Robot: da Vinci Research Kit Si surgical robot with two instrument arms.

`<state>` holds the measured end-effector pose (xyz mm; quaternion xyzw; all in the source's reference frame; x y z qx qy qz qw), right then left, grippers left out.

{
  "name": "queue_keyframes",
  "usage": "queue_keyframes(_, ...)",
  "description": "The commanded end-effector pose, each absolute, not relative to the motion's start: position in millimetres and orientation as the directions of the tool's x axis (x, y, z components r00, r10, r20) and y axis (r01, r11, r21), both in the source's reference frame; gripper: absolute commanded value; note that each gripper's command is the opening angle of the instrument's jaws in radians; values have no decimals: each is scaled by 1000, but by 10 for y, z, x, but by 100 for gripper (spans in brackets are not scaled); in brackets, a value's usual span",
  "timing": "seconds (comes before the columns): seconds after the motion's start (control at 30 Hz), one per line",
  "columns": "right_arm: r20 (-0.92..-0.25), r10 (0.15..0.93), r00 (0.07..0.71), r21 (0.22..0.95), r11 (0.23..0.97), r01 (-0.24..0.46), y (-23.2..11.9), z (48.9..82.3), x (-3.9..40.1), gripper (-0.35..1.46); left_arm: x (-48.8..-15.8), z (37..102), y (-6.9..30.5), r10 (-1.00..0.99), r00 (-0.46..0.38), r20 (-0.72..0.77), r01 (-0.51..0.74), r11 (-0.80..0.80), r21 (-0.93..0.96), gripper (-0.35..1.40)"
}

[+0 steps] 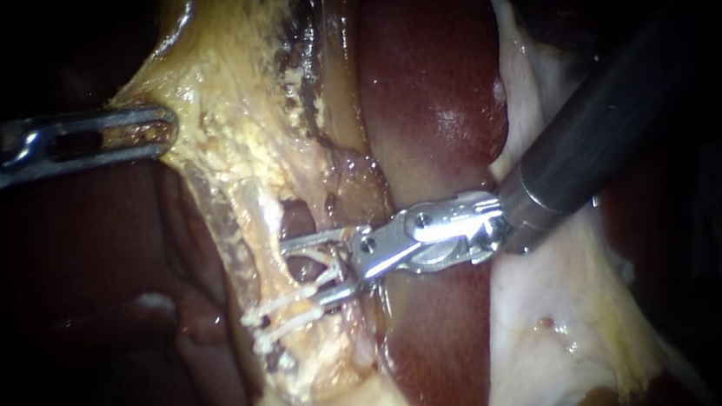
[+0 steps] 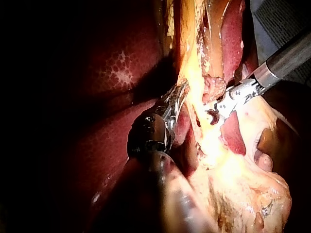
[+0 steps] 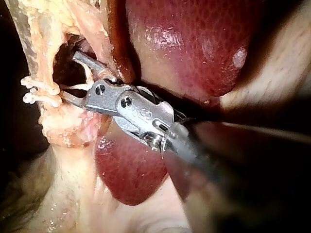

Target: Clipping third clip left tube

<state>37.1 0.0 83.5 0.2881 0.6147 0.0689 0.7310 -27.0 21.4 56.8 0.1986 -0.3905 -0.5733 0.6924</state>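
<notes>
My left instrument (image 1: 164,127) pinches yellow tissue (image 1: 231,110), unseen from the right wrist; my right instrument (image 1: 297,272), jaws spread, meets one tube (image 1: 255,238) bearing two clips (image 1: 279,309).

The endoscope looks close and head-on at the tissue (image 1: 231,110). Each wrist camera peers forward along its own shaft; all three share the right instrument (image 1: 302,271) by the liver (image 1: 428,75).

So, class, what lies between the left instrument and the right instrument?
Yellow fatty tissue, gripped by the left instrument and running down to the right instrument; the endoscope view shows it.
</notes>
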Motion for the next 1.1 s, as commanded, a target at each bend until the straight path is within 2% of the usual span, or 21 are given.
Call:
queue_keyframes(0.03, -859, 455, 235, 506, 825, 254, 0, 835, 371, 46, -270, 567, 214, -949, 38, 313, 639, 264, 723, -35)
queue_keyframes(0.43, -852, 467, 237, 518, 818, 252, 3, 833, 367, 47, -269, 566, 213, -949, 38, 313, 639, 264, 723, -35)
queue_keyframes(0.83, -833, 504, 229, 548, 808, 216, 57, 789, 317, 50, -262, 560, 214, -950, 40, 311, 636, 264, 725, -35)
queue_keyframes(1.1, -828, 513, 228, 556, 803, 215, 67, 774, 305, 51, -262, 558, 213, -950, 40, 310, 637, 264, 725, -35)
